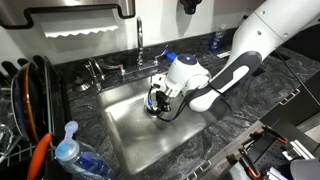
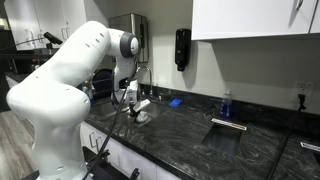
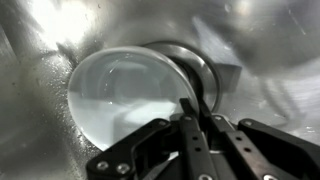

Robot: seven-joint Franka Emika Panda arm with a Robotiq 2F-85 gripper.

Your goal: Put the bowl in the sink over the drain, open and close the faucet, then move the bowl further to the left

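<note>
Wrist view — arm (image 1: 225, 80) dips into sink (image 3: 40, 100) w/ end effector (image 3: 197, 105) pinching bowl (image 3: 125, 95) rim.

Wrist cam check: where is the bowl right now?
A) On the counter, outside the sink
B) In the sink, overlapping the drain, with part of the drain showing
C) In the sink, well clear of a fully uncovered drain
B: in the wrist view the bowl lies on the sink floor, with the drain rim showing past one edge of it.
</note>
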